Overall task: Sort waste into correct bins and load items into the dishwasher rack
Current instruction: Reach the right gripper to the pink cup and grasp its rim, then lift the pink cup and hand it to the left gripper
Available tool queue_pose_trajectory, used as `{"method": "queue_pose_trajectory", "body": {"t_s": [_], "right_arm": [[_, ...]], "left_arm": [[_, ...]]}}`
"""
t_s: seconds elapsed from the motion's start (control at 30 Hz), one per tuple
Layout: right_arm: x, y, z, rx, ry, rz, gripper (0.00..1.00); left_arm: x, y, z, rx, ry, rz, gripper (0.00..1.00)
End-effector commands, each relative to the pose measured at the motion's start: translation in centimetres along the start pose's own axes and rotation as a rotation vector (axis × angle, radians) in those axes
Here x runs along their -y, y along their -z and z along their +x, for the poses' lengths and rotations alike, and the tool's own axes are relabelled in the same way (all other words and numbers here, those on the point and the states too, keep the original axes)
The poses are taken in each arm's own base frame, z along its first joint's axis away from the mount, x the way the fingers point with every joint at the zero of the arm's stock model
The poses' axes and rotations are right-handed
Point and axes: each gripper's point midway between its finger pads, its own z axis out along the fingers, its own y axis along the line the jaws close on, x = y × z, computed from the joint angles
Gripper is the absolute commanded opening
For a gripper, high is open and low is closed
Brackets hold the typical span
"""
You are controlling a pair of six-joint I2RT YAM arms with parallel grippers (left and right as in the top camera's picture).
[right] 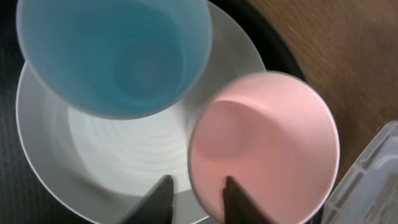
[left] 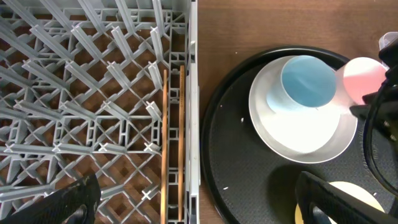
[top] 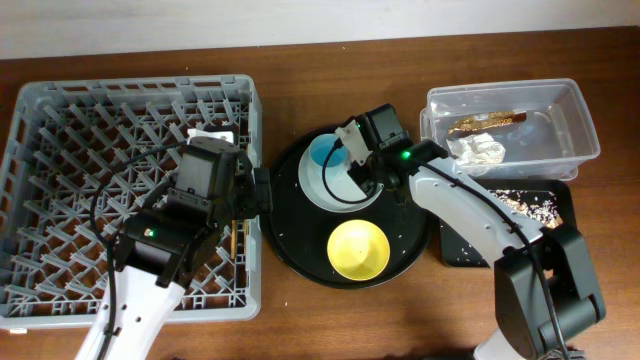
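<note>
My right gripper [top: 352, 150] [right: 198, 180] is closing on the rim of the pink cup [right: 267, 137], one finger inside and one outside. The pink cup [left: 360, 78] sits at the plate's edge. The light-blue cup [top: 325, 152] [right: 118, 50] stands on the grey-white plate [top: 345, 190] [right: 112, 162]. The yellow bowl [top: 359, 249] is in front of the plate. The chopsticks [left: 165, 137] lie in the grey rack [top: 40, 130] along its right wall. My left gripper [top: 255, 192] [left: 199, 205] is open and empty over that wall.
Plate and bowl rest on a round black tray [top: 295, 240]. The clear tub [top: 585, 120] at back right holds the gold-brown wrapper [top: 488, 122] and the white napkin [top: 480, 150]. The shallow black tray [top: 560, 195] in front of it holds crumbs [top: 525, 205].
</note>
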Motion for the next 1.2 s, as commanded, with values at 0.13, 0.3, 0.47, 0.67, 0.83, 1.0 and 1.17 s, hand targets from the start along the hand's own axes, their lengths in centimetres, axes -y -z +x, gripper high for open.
{"method": "queue_pose_trajectory", "body": {"t_s": [0.13, 0.3, 0.47, 0.67, 0.83, 1.0, 1.17], "right_arm": [[0.8, 2.1, -1.6, 0.058, -0.007, 0.018, 0.04], [1.8, 9.1, -4.2, 0.185, -0.014, 0.056, 0.04], [1.9, 16.5, -3.9, 0.290, -0.135, 0.068, 0.04], [0.6, 19.6, 0.6, 0.198, -0.185, 0.038, 0.04], [-0.4, 19.2, 3.6, 0.075, -0.230, 0.006, 0.04], [-0.8, 19.2, 3.8, 0.065, -0.241, -0.020, 0.04], [-1.9, 20.8, 3.2, 0.130, -0.277, -0.083, 0.04]], "left_arm": [[0.0, 0.4, -0.5, 0.018, 0.004, 0.004, 0.99], [0.0, 0.4, -0.5, 0.018, 0.004, 0.004, 0.99], [0.0, 0.4, -0.5, 0.018, 0.004, 0.004, 0.99], [0.0, 0.4, -0.5, 0.018, 0.004, 0.004, 0.99], [0.0, 0.4, -0.5, 0.018, 0.004, 0.004, 0.99], [0.0, 0.4, -0.5, 0.018, 0.004, 0.004, 0.99], [0.0, 0.4, -0.5, 0.018, 0.004, 0.004, 0.99]]}}
